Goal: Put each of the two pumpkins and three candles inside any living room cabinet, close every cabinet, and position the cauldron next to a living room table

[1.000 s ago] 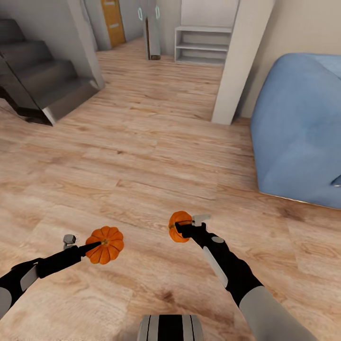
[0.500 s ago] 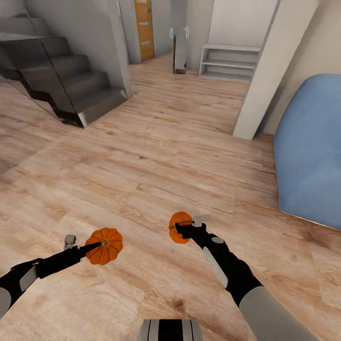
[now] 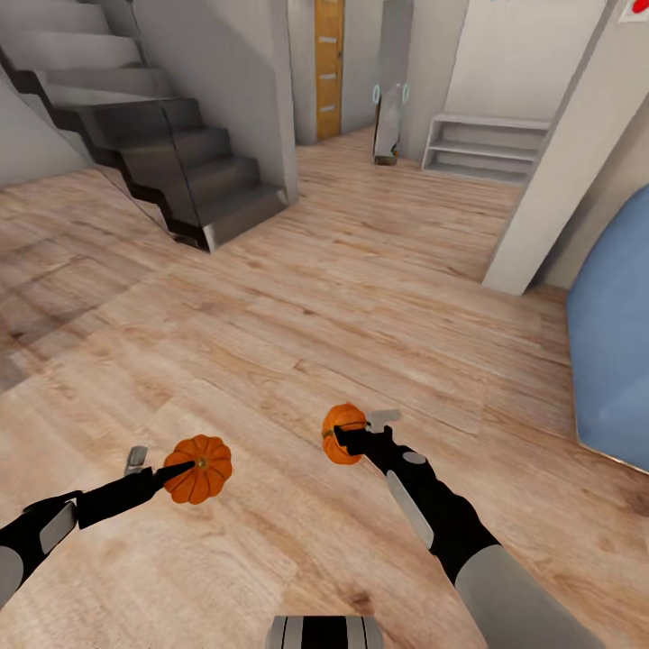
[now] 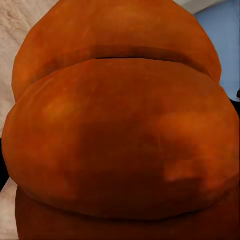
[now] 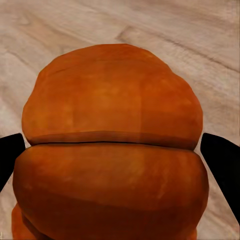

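I carry two small orange ribbed pumpkins above the wooden floor. In the head view, one pumpkin with a dark stem is held low on the left, my left gripper shut on it. My right gripper is shut on the other pumpkin, near the middle. Up close in the left wrist view the left pumpkin takes up nearly the whole picture. The right pumpkin sits between two dark fingertips in the right wrist view. The candles, cabinet and cauldron are out of view.
A dark staircase with a glass side rises at the upper left. A white pillar stands at the right, with a blue beanbag beyond it at the right edge. A white low shelf and an orange door lie far ahead. Light wood floor stretches between.
The whole head view has swung leftwards: the stairs, pillar and beanbag have slid right in the picture. Both arms keep the same pose, each holding its pumpkin.
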Motion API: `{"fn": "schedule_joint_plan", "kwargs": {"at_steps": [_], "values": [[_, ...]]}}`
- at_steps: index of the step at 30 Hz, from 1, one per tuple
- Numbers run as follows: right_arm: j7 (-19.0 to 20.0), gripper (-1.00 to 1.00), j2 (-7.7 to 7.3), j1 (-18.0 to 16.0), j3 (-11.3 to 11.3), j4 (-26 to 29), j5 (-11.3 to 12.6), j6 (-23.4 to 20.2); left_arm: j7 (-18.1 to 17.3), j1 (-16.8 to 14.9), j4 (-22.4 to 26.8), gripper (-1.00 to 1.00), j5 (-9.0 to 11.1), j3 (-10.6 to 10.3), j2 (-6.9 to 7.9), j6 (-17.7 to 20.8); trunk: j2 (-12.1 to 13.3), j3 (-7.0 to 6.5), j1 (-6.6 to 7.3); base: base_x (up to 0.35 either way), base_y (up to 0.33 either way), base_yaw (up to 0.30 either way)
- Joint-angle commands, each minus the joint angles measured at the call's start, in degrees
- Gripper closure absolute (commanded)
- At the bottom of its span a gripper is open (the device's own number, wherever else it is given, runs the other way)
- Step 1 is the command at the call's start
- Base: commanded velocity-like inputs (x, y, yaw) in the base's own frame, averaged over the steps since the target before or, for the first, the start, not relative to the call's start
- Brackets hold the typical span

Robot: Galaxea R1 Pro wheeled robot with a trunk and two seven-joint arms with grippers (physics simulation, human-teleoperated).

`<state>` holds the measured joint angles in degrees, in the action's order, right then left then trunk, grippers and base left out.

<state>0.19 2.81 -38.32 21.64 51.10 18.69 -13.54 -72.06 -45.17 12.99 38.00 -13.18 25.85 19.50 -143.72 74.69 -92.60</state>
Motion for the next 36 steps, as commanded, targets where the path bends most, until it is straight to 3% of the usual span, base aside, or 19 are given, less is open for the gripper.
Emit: {"fn": "schedule_joint_plan", "kwargs": {"at_steps": [1, 10, 36], "values": [[0.0, 1.00, 0.00, 0.0, 0.0, 0.0, 0.0, 0.0, 0.0, 0.0, 0.0, 1.00, 0.1, 0.3, 0.00, 0.0, 0.0, -0.23, 0.02, 0.000, 0.000, 0.165], [0.0, 1.00, 0.00, 0.0, 0.0, 0.0, 0.0, 0.0, 0.0, 0.0, 0.0, 1.00, 0.1, 0.3, 0.08, 0.0, 0.1, -2.26, 0.26, 0.000, 0.000, 0.097], [0.0, 1.00, 0.00, 0.0, 0.0, 0.0, 0.1, 0.0, 0.1, 0.0, 0.0, 1.00, 0.1, 0.3, 0.08, 0.0, 0.5, -8.98, 0.93, 0.000, 0.000, 0.254]]}}
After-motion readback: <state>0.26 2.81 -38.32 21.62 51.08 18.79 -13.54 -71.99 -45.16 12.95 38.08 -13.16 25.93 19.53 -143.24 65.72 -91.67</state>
